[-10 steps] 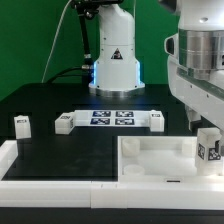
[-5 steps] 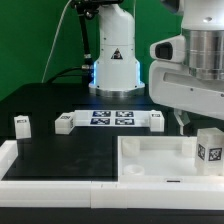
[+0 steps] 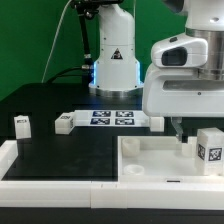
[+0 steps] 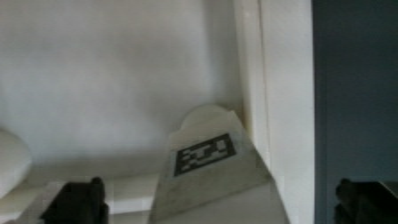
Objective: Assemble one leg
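A leg [image 3: 209, 148], a small white post with a square marker tag, stands upright on the right part of the white tray [image 3: 150, 160]. My gripper [image 3: 183, 131] hangs over it, fingers spread. In the wrist view the leg [image 4: 214, 165] stands between my two dark fingertips [image 4: 79, 201], with a gap on each side, so the gripper [image 4: 222, 205] is open and holds nothing. The tray [image 4: 107, 80] fills most of that view. Other legs stand at the left [image 3: 21, 125] and beside the marker board [image 3: 65, 122], [image 3: 155, 120].
The marker board [image 3: 110, 118] lies on the black table behind the tray. The robot base [image 3: 113, 60] stands at the back. A white rim [image 3: 50, 170] runs along the table's front left. The black table [image 4: 356, 80] shows past the tray's edge.
My gripper has turned on the spot. The leg on the tray has stayed in place.
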`<state>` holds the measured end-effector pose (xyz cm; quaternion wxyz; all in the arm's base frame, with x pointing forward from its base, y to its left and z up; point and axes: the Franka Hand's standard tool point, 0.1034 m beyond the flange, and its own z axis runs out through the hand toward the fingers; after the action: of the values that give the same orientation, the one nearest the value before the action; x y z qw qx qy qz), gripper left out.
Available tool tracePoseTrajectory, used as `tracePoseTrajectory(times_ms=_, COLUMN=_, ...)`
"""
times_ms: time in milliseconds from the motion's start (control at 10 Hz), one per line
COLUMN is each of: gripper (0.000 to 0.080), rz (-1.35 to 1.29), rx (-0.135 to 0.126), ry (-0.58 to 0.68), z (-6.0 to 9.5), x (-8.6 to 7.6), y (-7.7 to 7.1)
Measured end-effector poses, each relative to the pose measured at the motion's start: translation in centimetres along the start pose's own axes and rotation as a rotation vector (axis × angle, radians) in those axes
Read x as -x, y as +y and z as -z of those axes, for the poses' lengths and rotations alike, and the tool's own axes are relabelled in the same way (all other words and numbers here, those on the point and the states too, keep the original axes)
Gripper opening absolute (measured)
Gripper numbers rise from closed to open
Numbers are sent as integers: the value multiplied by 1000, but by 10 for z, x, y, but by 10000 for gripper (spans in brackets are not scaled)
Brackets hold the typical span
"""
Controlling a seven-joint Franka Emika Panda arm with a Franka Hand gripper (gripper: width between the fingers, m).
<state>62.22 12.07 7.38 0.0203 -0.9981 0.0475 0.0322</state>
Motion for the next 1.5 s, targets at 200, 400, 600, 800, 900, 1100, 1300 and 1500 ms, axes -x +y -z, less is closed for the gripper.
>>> tracePoseTrajectory(times_ms=200, gripper=649, rz=293, rx=15, ry=2, z=0, x=-1, y=4)
tracePoseTrajectory(times_ms=400, gripper=649, rz=367, rx=16, ry=2, z=0, x=-1, y=4)
tracePoseTrajectory(times_ms=600, gripper=388, rz=366, rx=16, ry=2, z=0, x=-1, y=4)
tracePoseTrajectory(times_ms=800, gripper=291, rz=318, rx=15, ry=3, z=0, x=-1, y=4)
tracePoseTrajectory(times_ms=900, gripper=291, rz=305, rx=14, ry=3, z=0, x=-1, y=4)
tracePoseTrajectory(times_ms=1100, gripper=291, rz=77, rx=13, ry=7, z=0, x=-1, y=2)
tracePoseTrajectory(times_ms=1300, gripper=291, rz=-194, rx=-3, ry=5, z=0, x=0, y=-1)
tracePoseTrajectory(times_ms=1500, gripper=291, rz=-472, rx=-7, ry=3, z=-1, x=0, y=-4)
